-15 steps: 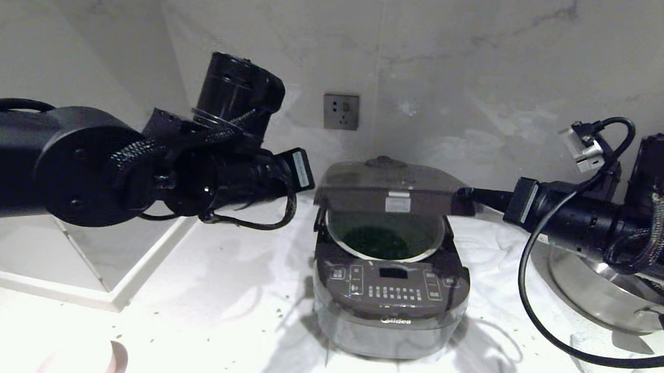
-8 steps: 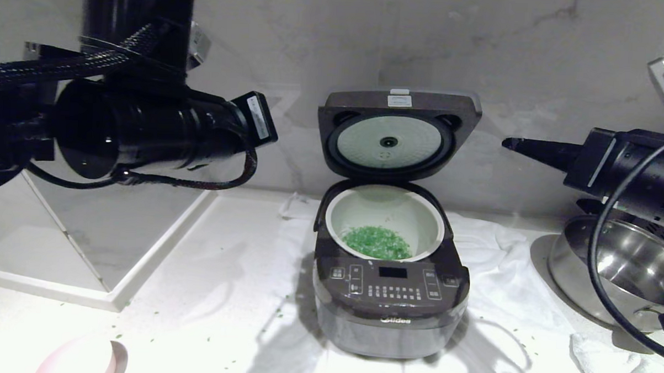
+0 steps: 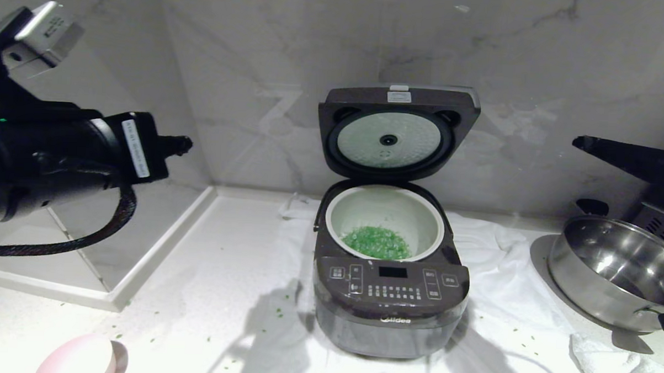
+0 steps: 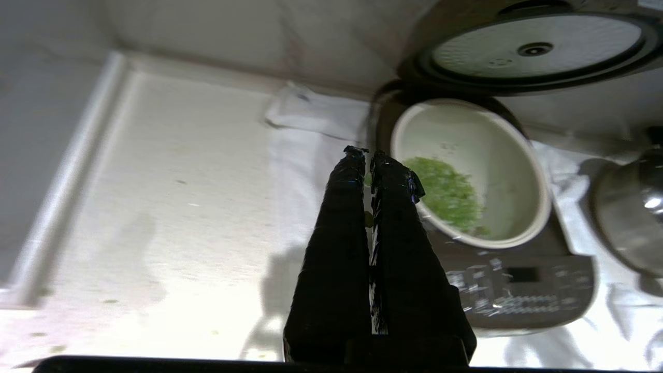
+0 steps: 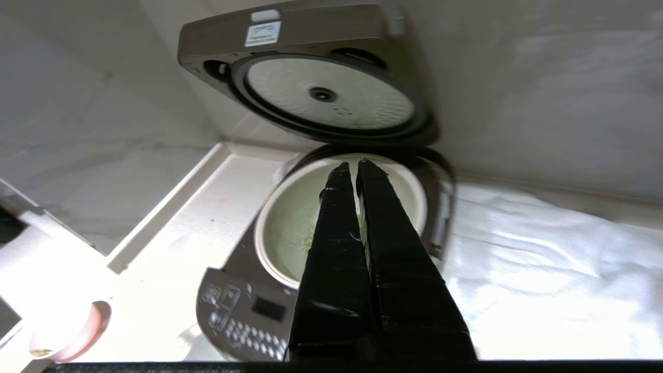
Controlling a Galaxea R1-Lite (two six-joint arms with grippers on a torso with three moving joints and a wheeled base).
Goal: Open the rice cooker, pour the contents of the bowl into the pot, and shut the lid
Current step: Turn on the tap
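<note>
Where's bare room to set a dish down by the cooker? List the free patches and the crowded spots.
Free: the countertop between the raised white ledge and the rice cooker, with only scattered green bits. The white cloth between cooker and steel pan is narrower. Crowded: the right edge by the pan, and the near-left corner holding the pink bowl.

Steel pan (image 3: 605,273) with black handles at right on white counter (image 3: 218,271). Rumpled white cloth (image 3: 495,253) spread across counter, rice cooker standing on it. Grey-veined marble wall (image 3: 270,68) behind. Raised white ledge (image 3: 158,258) at left corner.
</note>
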